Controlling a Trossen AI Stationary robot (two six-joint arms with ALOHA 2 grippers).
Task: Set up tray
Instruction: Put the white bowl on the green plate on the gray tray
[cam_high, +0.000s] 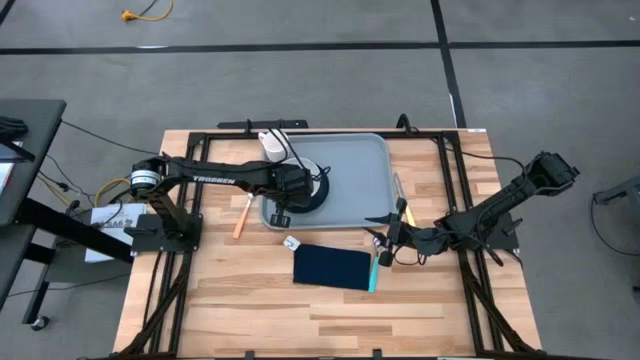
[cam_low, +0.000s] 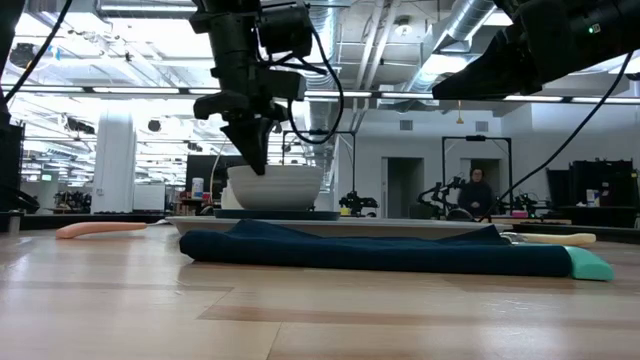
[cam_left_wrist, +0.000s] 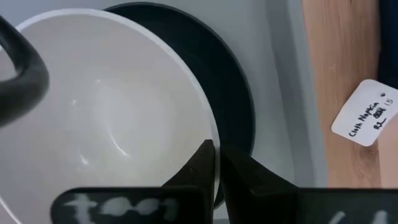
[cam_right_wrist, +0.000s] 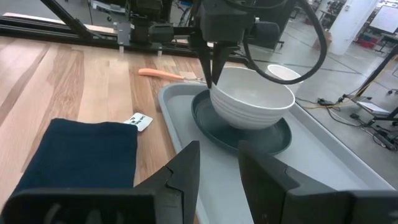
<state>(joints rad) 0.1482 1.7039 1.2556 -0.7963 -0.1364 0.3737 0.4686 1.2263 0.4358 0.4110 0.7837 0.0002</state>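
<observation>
The left gripper (cam_right_wrist: 211, 74) is shown with its two dark fingers (cam_left_wrist: 205, 168) pinched on the near wall of the white bowl (cam_right_wrist: 252, 99), one finger inside the rim and one outside, so that the bowl can be steered by its edge rather than cradled. Directly beneath that gripper the bowl is seated on the dark plate (cam_right_wrist: 242, 130), and the plate in turn lies on the grey-blue tray (cam_high: 355, 165), which is placed at the far middle of the wooden table (cam_high: 250, 310); whether the bowl's full weight is already borne by the plate cannot be told. The stacking is judged to serve the setting of the tray, bowl off-centre on plate. The right gripper (cam_right_wrist: 217, 168) is held well above the table, just outside the tray's near right corner, with its fingers spread apart and nothing between them, apparently in waiting. In front of and beside that gripper a folded navy cloth napkin (cam_high: 333, 267) lies flat on the table, off the tray, with a small white label card (cam_left_wrist: 367, 112) next to it. An orange-handled utensil (cam_high: 240, 217) rests on the wood to the outer side of the left gripper, likewise not yet placed.
</observation>
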